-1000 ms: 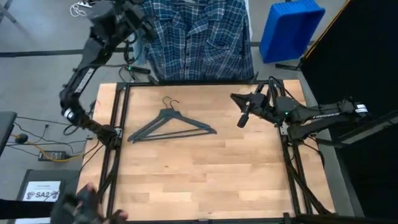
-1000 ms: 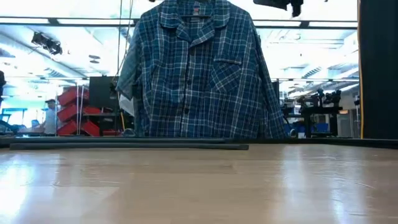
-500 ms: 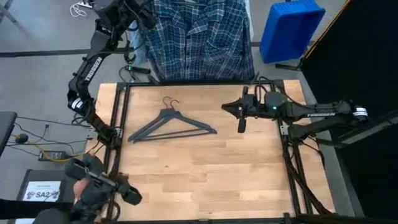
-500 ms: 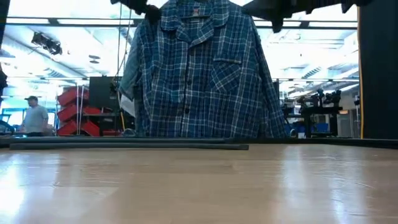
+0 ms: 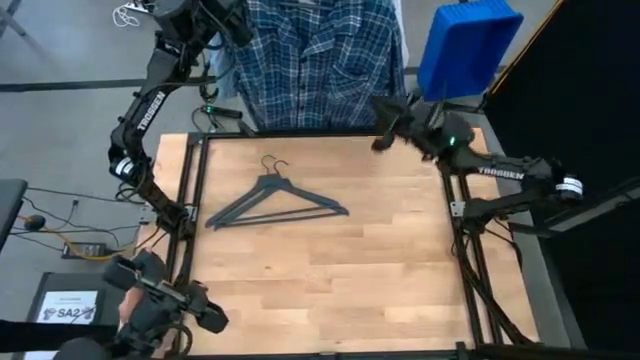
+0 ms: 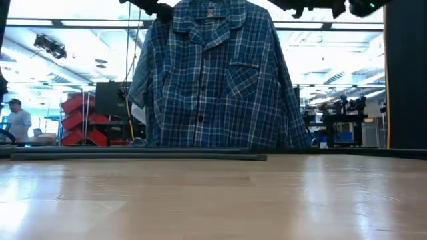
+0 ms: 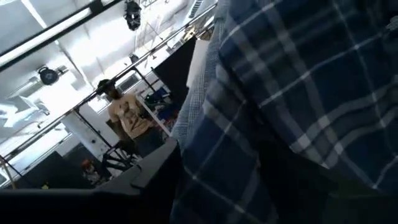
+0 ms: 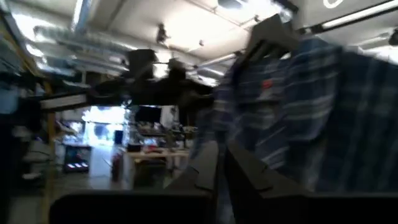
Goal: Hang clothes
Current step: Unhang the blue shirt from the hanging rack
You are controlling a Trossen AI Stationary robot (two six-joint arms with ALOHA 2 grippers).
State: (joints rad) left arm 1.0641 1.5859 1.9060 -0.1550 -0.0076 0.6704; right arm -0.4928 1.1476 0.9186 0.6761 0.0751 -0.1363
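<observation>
Your left gripper sits up past the table's far edge, right at the shoulder of the plaid shirt, though you cannot tell whether its fingers are apart or together. Your right gripper, fingers nearly closed and holding nothing, hovers just beside the shirt's other lower side. The shirt hangs behind the table, where a dark hanger lies flat.
</observation>
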